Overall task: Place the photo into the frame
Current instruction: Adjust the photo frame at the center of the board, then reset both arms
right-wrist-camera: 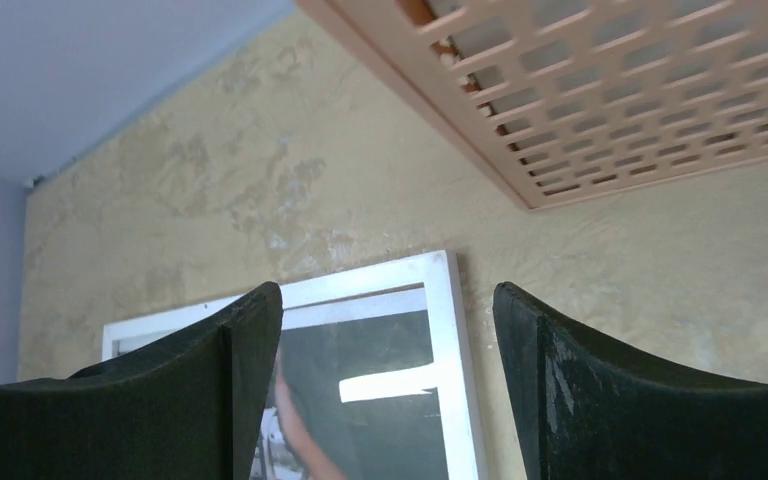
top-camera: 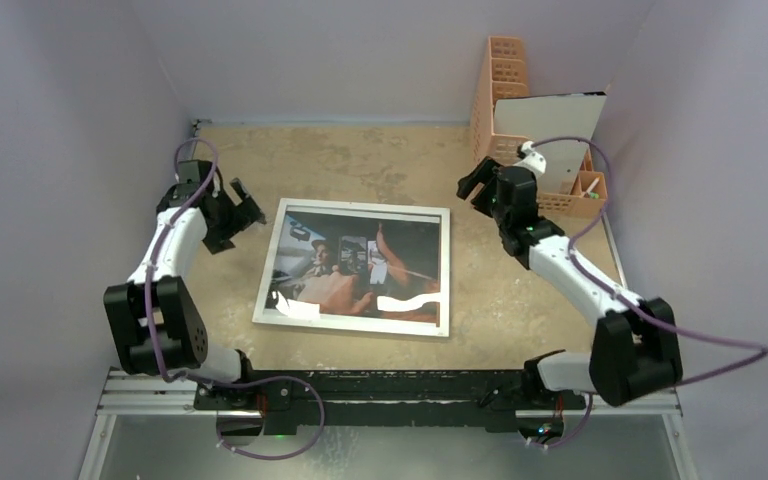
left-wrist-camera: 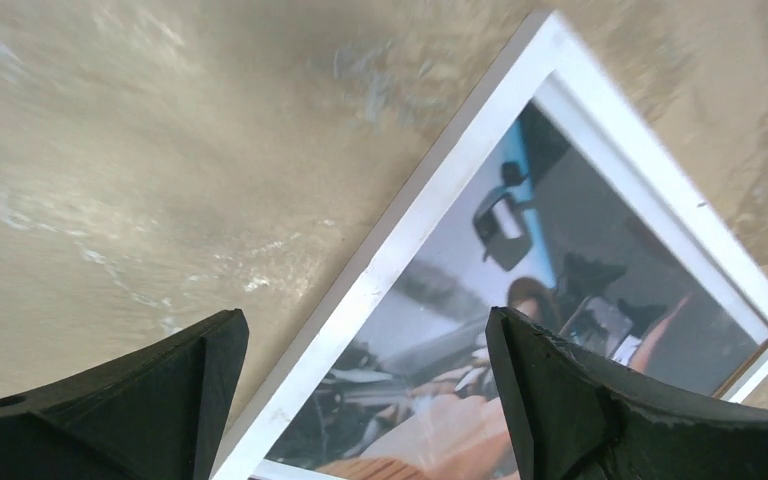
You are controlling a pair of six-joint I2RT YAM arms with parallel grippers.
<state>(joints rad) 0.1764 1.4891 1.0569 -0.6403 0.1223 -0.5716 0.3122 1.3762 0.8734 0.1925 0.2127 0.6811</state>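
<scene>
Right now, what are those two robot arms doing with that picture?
They are working on a frame. It lies flat on the table, face up, and the photo shows inside its white border. The left gripper hovers by the frame's far left corner, and the right gripper by its far right corner. Both are open and hold nothing.

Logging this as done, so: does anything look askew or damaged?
Only slightly: the frame lies face up with the photo showing, turned a little off square to the table edge. No cracks or spills visible; white streaks across it look like glare.
</scene>
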